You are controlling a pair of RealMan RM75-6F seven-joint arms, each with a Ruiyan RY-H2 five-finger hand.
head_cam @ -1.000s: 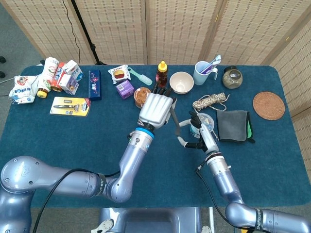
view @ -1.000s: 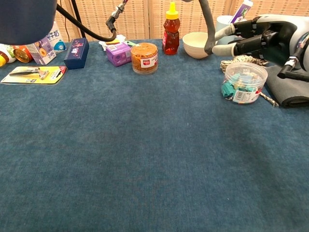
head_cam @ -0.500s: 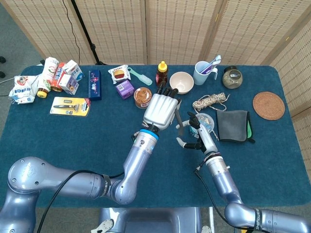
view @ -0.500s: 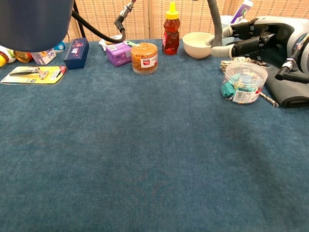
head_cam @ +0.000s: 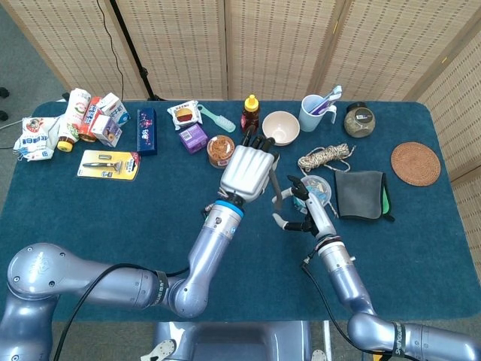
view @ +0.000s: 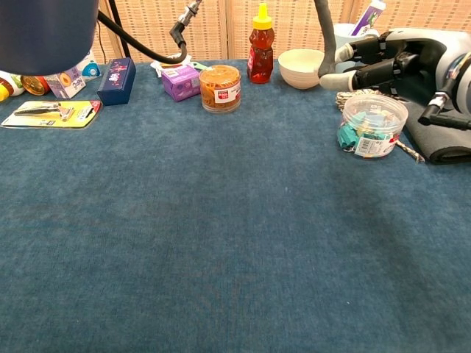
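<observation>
My left hand (head_cam: 246,169), silver-backed with dark fingers, hovers over the middle of the table with its fingers toward the cream bowl (head_cam: 280,128). A slim grey tool (head_cam: 273,192) hangs from its right side, seemingly gripped under the palm. In the chest view the grey tool (view: 324,40) curves down to my right hand (view: 397,62). My right hand (head_cam: 302,207) has its thumb and fingers spread around the tool's lower tip, beside a clear tub of clips (view: 372,125). I cannot tell whether it touches the tool.
Along the back stand an orange-filled jar (view: 220,88), a honey bottle (view: 261,44), a purple box (view: 180,79) and a blue box (view: 116,79). A razor pack (head_cam: 108,164) lies at the left. At the right are rope (head_cam: 325,158), a grey cloth (head_cam: 359,194) and a woven coaster (head_cam: 415,163).
My left hand has drifted slightly right, bringing the grey tool's lower end closer to my right hand's thumb. The right hand has barely moved.
</observation>
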